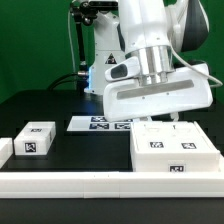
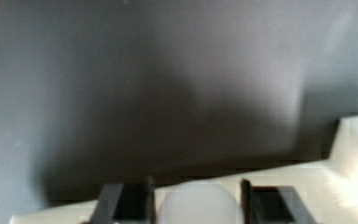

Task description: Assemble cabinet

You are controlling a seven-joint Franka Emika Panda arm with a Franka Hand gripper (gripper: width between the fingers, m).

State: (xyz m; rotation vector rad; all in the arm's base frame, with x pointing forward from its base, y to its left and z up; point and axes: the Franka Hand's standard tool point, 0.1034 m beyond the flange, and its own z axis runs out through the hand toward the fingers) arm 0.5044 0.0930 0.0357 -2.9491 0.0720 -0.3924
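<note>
My gripper hangs over the exterior view's right half and is shut on a large white cabinet part, resting on the table. In the wrist view the two dark fingers stand either side of a white rounded piece of that part, with my gripper closed on it. That part is a wide white cabinet block with two square tags on top. A smaller white tagged block lies at the exterior view's left.
The marker board lies flat on the black table behind the blocks. A long low white border rail runs along the front edge. The robot's base and cables stand at the back.
</note>
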